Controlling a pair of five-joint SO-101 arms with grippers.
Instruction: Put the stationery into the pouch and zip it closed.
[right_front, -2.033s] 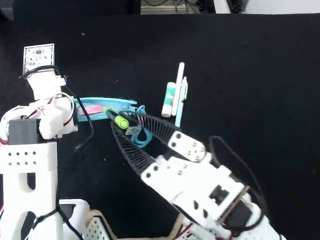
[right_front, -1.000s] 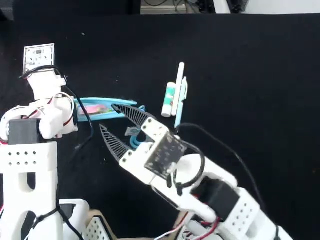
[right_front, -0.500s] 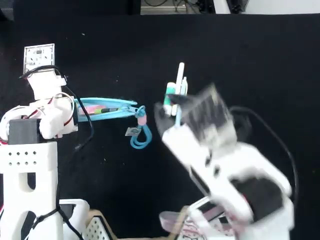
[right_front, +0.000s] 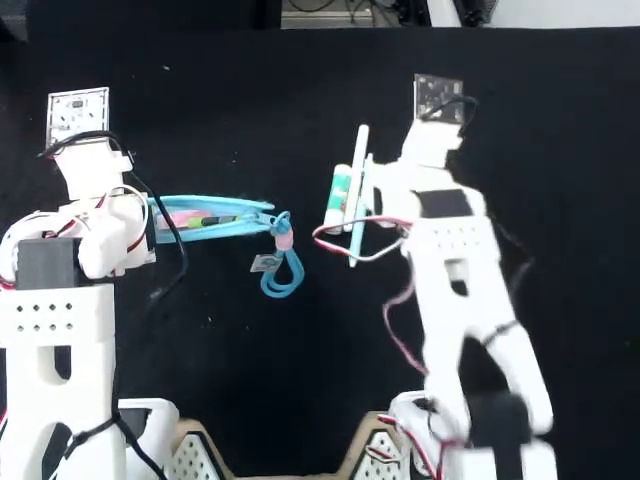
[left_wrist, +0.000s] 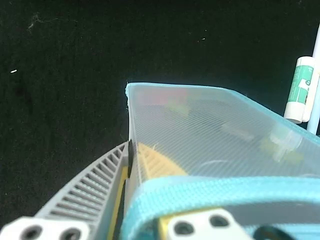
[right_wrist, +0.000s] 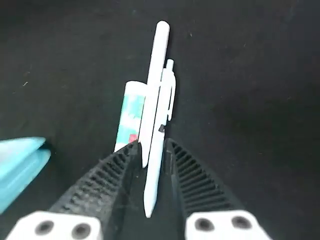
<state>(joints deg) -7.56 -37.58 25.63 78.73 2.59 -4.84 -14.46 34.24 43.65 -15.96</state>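
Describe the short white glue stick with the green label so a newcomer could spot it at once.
On the black table, look right of the clear blue-edged pouch to three white items side by side at the right gripper. The glue stick is nearest the pouch: short, thick, green-labelled, unlike the two slim pens.

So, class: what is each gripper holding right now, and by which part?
Left gripper clamps the pouch by its end. Right gripper holds nothing, straddling the pen.
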